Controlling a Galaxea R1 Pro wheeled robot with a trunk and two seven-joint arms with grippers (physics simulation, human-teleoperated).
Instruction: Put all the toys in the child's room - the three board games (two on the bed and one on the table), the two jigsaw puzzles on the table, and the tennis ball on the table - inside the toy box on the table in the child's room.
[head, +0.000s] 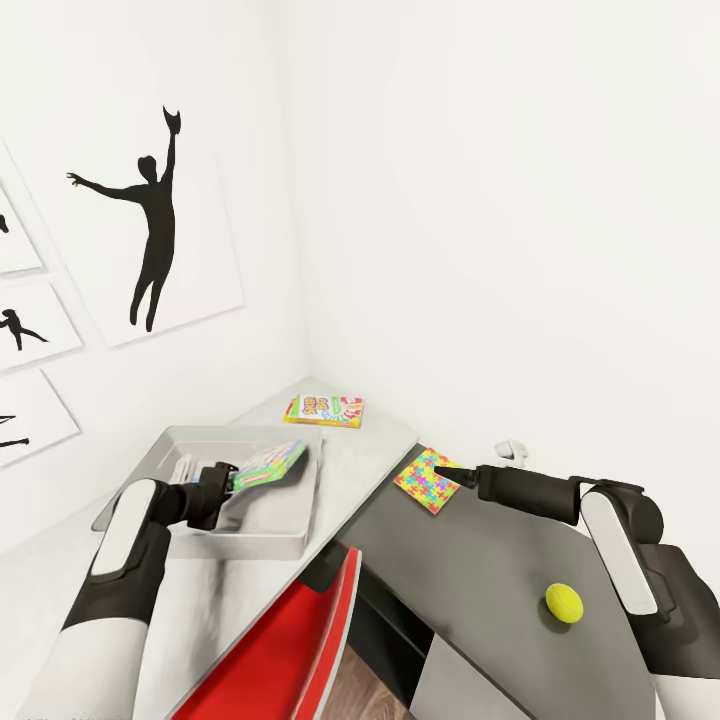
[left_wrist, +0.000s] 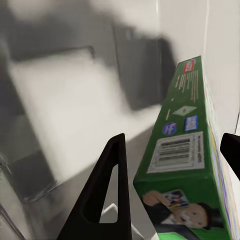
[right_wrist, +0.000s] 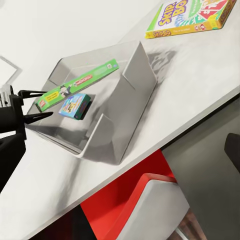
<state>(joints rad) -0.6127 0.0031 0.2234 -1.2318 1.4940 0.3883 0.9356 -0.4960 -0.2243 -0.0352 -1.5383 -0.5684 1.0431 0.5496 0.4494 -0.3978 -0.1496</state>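
**Mia:** Grey plastic, that was the toy box, and it sat on the light part of the desk.

**Ben:** Was a toy inside it?

**Mia:** Yes. A small blue game lay flat in the toy box. A long green game was over the toy box too, tipped up at one end.

**Ben:** Did the left fingers squeeze it?

**Mia:** They were spread apart, one on each side of the green game's end. A thin gap showed by one of them.

**Ben:** And the Skip-Bo game?

**Mia:** It lay flat on the desk, past the toy box, near the corner of the walls.

**Ben:** Where was the puzzle?

**Mia:** One jigsaw puzzle lay on the dark part of the desk, off to the right-arm side of the toy box. The right fingers were over its edge. I could not tell if they were apart or together.

**Ben:** And the ball?

**Mia:** The tennis ball sat on the dark part as well, far from the toy box. A red chair was tucked below the toy box.
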